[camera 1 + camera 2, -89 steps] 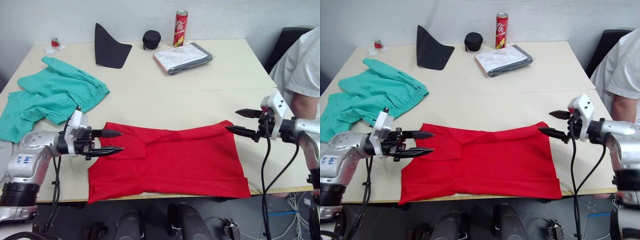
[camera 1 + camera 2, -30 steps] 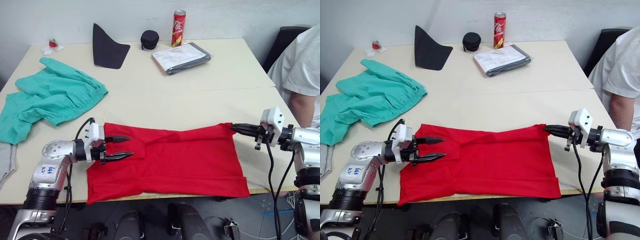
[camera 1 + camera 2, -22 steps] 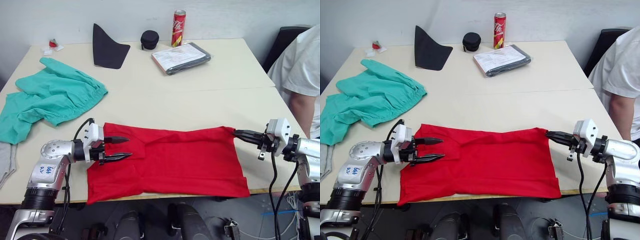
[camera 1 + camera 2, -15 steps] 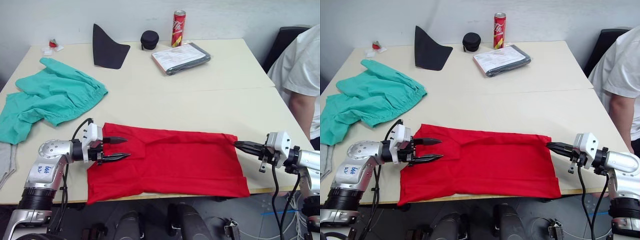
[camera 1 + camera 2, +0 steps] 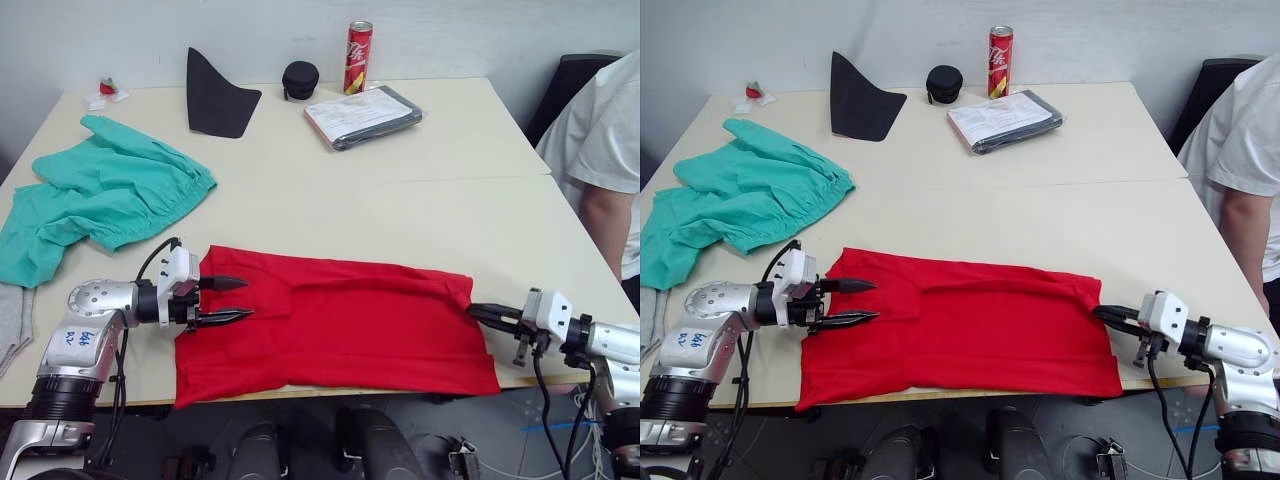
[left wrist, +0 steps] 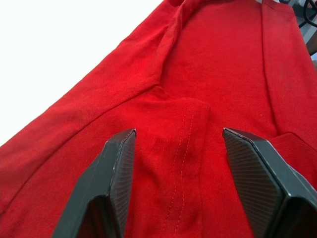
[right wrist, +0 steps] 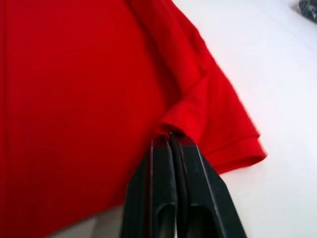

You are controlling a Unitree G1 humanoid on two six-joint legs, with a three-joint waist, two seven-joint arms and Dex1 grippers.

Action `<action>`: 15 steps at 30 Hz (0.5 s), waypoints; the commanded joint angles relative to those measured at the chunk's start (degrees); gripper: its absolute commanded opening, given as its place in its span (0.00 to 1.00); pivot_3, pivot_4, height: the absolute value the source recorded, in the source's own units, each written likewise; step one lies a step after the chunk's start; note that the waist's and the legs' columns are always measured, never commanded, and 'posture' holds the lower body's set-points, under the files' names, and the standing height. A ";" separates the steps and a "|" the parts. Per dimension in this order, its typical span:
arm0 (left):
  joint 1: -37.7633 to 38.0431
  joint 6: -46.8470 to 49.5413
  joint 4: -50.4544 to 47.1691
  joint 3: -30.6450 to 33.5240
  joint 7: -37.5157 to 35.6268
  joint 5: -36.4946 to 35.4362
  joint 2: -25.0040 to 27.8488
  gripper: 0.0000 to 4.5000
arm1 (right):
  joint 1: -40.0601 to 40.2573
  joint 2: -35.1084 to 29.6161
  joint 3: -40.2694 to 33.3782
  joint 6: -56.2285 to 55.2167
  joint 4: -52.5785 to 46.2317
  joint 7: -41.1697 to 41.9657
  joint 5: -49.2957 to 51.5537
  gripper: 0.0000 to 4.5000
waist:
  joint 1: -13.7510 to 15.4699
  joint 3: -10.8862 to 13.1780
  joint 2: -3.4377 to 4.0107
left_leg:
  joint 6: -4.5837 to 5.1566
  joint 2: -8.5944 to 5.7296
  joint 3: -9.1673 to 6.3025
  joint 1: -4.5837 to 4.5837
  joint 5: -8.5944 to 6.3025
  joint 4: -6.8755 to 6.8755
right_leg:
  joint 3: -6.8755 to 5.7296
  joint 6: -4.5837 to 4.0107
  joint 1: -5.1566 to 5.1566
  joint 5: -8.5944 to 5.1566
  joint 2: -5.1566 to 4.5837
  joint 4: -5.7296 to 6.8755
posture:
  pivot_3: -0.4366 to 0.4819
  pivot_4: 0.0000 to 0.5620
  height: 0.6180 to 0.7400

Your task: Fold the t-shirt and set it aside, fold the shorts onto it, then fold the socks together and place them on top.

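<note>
The red t-shirt (image 5: 340, 325) lies spread flat along the table's near edge. My left gripper (image 5: 246, 298) hovers open over its left end, and red cloth shows between the wide-apart fingers (image 6: 114, 163). At the shirt's right edge my right gripper (image 5: 472, 311) lies low on the table. Its fingers (image 7: 161, 163) are pressed together, with a raised pinch of red fabric at their tips. The teal-green shorts (image 5: 100, 195) lie crumpled at the far left. A light grey sock (image 5: 10, 320) shows at the left edge, partly cut off.
At the back of the table are a black pointed fabric piece (image 5: 215, 95), a small black round case (image 5: 300, 78), a red can (image 5: 358, 57) and a flat wrapped packet (image 5: 365, 115). A person in white (image 5: 605, 150) sits at the right.
My right gripper has moved toward the table's near edge, dragging the shirt's right far corner with it. My left gripper has come down a little, still open.
</note>
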 commanded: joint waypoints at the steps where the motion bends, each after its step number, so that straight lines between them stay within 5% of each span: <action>1: 0.69 0.18 -1.67 1.98 0.10 -1.06 0.74 0.65 | 2.08 -2.38 -0.91 1.60 -2.82 1.21 1.77 0.36 | 0.01 0.00 0.00 | 0.00 0.00 0.00 0.00 0.00 0.00 | 0.00 0.00 0.00 0.00 0.00 0.00 | 0.48 0.27 1.00; 5: 1.38 1.22 -2.52 3.09 -0.04 -2.14 1.24 0.65 | 7.87 -8.63 -3.68 14.56 -10.51 2.51 6.02 0.67 | 0.10 0.00 0.01 | 0.01 -0.01 -0.01 -0.01 0.00 -0.01 | 0.01 0.00 0.00 0.00 -0.02 -0.02 | 0.48 0.27 1.00; 9: 1.86 3.71 -3.97 4.62 0.45 -4.13 1.20 0.53 | 11.63 -13.55 -7.58 29.21 -17.75 3.09 12.98 0.68 | 0.14 -0.01 0.01 | 0.03 -0.01 -0.07 0.00 -0.01 0.01 | 0.00 0.00 0.03 0.00 -0.03 -0.01 | 0.48 0.27 1.00; 15: -2.32 6.84 -4.43 4.93 4.96 -5.16 -1.54 0.11 | 4.27 -14.34 -7.28 37.45 -19.95 0.36 14.58 0.32 | 0.00 0.00 0.00 | 0.03 0.00 -0.10 0.05 -0.02 -0.04 | -0.01 0.01 0.08 0.00 0.01 -0.02 | 0.48 0.27 1.00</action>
